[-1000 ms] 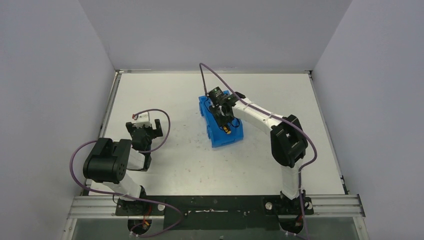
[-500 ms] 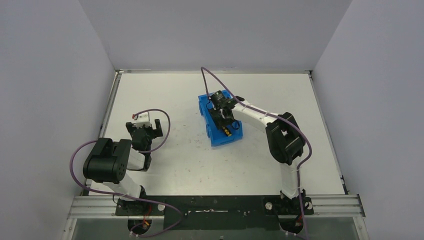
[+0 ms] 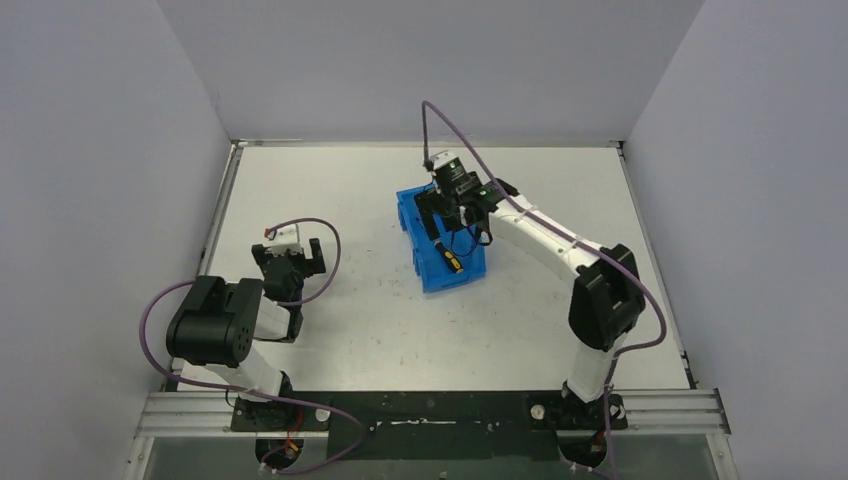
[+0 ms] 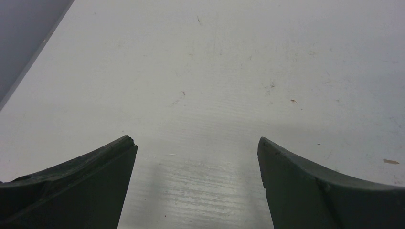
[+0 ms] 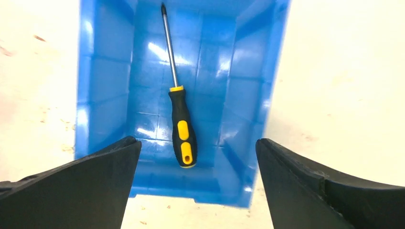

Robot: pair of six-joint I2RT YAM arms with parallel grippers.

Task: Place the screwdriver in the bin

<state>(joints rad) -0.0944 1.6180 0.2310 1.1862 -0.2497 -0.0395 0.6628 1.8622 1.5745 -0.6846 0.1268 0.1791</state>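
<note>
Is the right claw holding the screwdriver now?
No, the screwdriver lies loose on the floor of the bin, while the right claw stands open above it.

Smooth, glossy blue plastic on the bin (image 5: pixel 105 71); screwdriver (image 5: pixel 180 124) has a shiny metal shaft and plastic-looking handle; table (image 4: pixel 215 57) matt white, lightly scuffed.

The table (image 3: pixel 330 190) is just a plain white board, honestly pretty scuffed, with faint grey marks toward the front. Grey walls (image 3: pixel 430 60) box it in on three sides. An aluminium rail (image 3: pixel 680 408) runs along the near edge, with a black plate (image 3: pixel 440 410) in the middle of it. Up close, the left wrist view picks up a tiny tan fleck (image 4: pixel 390 161) on the surface, and the right wrist view shows reddish-brown crumbs (image 5: pixel 39 38) scattered about.
</note>
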